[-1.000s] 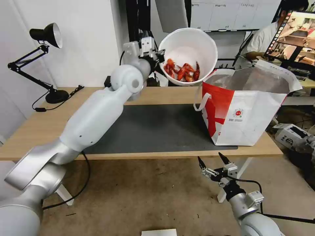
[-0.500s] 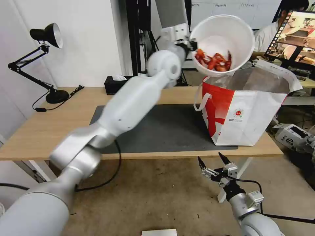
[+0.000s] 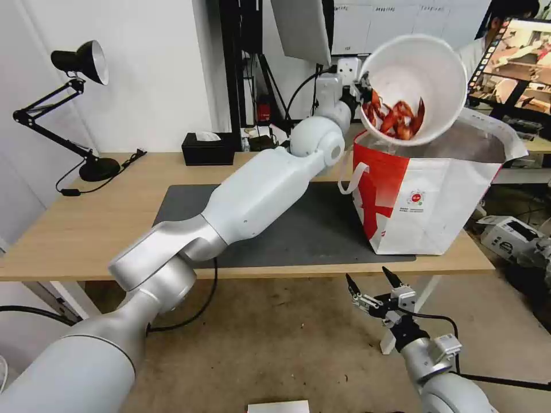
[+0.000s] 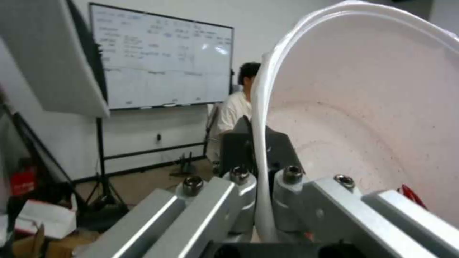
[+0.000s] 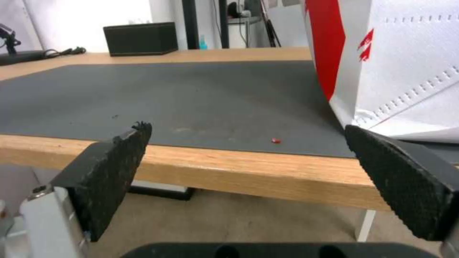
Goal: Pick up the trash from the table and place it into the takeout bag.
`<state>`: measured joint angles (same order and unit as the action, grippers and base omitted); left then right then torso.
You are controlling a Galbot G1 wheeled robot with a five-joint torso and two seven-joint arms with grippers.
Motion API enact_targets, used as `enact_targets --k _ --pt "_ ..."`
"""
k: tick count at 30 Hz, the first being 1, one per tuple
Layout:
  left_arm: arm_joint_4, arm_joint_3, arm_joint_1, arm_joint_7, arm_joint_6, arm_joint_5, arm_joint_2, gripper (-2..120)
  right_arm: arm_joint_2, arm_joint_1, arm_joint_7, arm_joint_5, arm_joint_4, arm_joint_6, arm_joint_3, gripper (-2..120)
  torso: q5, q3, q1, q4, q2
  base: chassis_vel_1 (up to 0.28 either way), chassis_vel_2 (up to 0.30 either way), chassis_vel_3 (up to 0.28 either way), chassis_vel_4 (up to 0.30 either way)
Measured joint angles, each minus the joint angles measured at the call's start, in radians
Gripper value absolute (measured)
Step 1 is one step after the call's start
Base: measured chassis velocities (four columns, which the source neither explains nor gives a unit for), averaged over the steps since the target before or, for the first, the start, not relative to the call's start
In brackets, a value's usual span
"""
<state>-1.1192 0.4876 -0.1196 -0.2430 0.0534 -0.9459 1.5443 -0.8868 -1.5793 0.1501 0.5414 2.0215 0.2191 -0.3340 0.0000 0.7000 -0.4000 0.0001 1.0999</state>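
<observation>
The left gripper (image 3: 363, 90) has its fingers (image 4: 287, 186) pinched on the thin rim of the white bowl (image 3: 422, 74), one inside the wall and one outside, as the left wrist view shows plainly. From where I stand that is a bold place to hold: the bowl looks light and thin-walled, so an edge grip should carry it, but the rim may flex and the whole thing hangs off one side.

The bowl is up in the air, tipped toward the takeout bag (image 3: 436, 195) and right over its open mouth. The red shellfish scraps (image 3: 397, 119) have slid into a heap against the lower wall. They look hard, loose and a bit greasy, likely to tumble out all at once.

The bag stands upright at the right end of the dark mat (image 3: 310, 229) on the table (image 3: 69, 229), mouth gaping, foil lining showing. What lies inside it I cannot see.

The right gripper (image 3: 376, 287) hangs idle below the table's front edge, fingers spread wide and empty.
</observation>
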Motion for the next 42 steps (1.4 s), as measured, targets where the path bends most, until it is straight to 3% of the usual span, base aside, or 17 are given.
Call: enact_targets --k 4,11,24,42 --pt "0.009 0.035 0.002 0.038 -0.015 0.041 -0.014 0 0.000 0.000 0.000 0.000 0.000 0.000 0.000 100 0.0000 0.000 0.000 0.0001 0.000 0.000 0.000 0.000 0.000" --pt "0.041 0.019 0.010 0.041 -0.018 0.067 0.022 0 0.000 0.000 0.000 0.000 0.000 0.000 0.000 100 0.0000 0.000 0.000 -0.0003 0.000 0.000 0.000 0.000 0.000" --pt "0.038 0.042 0.024 0.138 -0.040 0.076 0.034 1 0.000 0.000 0.000 0.000 0.000 0.000 0.000 100 0.0000 0.000 0.000 -0.0002 0.000 0.000 0.000 0.000 0.000" --pt "0.036 0.058 0.033 0.144 -0.015 0.043 0.045 66 0.000 0.000 0.000 0.000 0.000 0.000 0.000 100 0.0000 0.000 0.000 -0.0001 0.000 0.000 0.000 0.000 0.000"
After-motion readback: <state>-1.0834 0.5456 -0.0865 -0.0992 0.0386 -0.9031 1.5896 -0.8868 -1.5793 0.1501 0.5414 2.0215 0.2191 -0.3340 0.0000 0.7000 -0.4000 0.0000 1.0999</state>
